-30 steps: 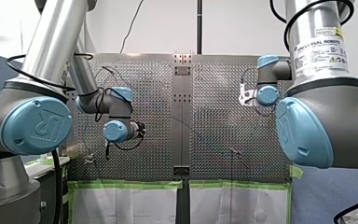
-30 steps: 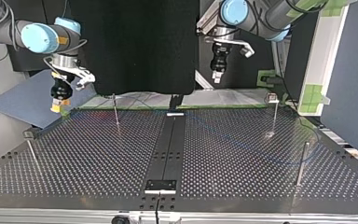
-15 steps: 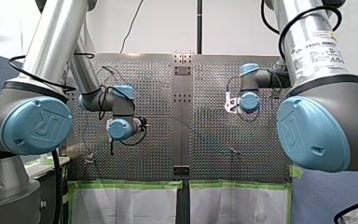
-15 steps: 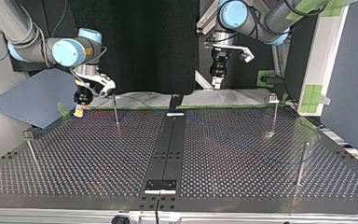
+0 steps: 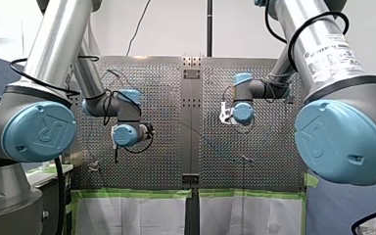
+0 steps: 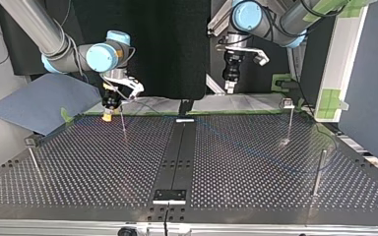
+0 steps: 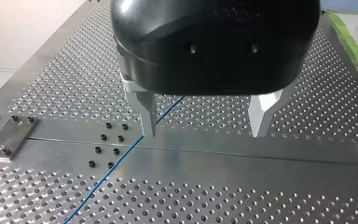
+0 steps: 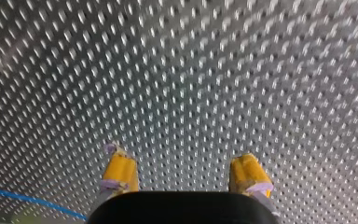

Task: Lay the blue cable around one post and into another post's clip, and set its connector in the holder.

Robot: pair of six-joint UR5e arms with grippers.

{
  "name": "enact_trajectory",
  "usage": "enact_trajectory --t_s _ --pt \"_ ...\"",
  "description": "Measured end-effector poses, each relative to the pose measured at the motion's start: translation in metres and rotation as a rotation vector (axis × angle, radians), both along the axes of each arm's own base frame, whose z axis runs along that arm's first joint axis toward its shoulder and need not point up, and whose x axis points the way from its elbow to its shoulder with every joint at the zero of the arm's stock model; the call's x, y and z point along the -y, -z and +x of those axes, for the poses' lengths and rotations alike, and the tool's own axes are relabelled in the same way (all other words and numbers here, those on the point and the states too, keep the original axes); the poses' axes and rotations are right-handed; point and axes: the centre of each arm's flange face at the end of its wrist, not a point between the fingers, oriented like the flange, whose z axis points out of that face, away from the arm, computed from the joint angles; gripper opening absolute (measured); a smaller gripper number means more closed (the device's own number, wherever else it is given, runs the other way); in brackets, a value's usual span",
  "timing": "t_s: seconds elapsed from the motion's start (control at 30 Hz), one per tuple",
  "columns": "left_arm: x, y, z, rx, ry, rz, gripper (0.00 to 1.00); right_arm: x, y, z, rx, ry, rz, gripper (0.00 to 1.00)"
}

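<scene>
Front view: my left arm point(image 5: 126, 134) and my right arm point(image 5: 242, 112) both reach out over the perforated tabletop point(image 5: 156, 88). What hangs below each wrist is covered, so no finger state reads here.

Left wrist view: my left gripper point(image 7: 205, 122) is spread wide and empty above the tabletop's smooth centre strip. The blue cable point(image 7: 103, 179) lies flat on the metal and passes under 1 metal finger point(image 7: 147, 114), not midway between the 2. Likely trouble: closing from this line would miss the cable or nip it off-centre. A thin cable lying flat also means the tips could scrape the plate before they catch it.

Right wrist view: my right gripper point(image 8: 184, 175) is also wide, with nothing between its yellow pads point(image 8: 120, 170). The cable runs off beside 1 pad, apart from it.

Top view: my right gripper hangs low at the far edge, just beside a thin post point(image 6: 122, 120) — a sideways move here could knock it. My left gripper hangs higher, clear of everything. 3 other posts stand well apart point(image 6: 289, 123), point(image 6: 318, 172), point(image 6: 33, 160); their tops are too small to tell which carries the clip. The cable is only a faint line here, its full run unclear. The connector cannot be found in any view. A small bracket point(image 6: 169, 195) on the centre strip may be the holder — a guess.
</scene>
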Motion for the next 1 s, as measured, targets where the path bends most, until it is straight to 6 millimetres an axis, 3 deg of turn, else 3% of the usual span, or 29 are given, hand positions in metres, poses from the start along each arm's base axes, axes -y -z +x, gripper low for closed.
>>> enact_trajectory --t_s 0.33,0.7,1.0 --pt "-0.004 0.001 0.001 -0.012 -0.011 0.006 0.98 -0.043 0.013 0.029 -0.008 -0.024 0.023 1.00" --pt "-0.008 0.002 0.003 -0.021 -0.021 0.009 0.98 -0.105 0.039 0.052 -0.058 -0.066 0.064 1.00" --pt "-0.009 0.002 0.003 -0.022 -0.022 0.008 0.98 -0.145 0.042 0.082 -0.055 -0.151 0.054 1.00"
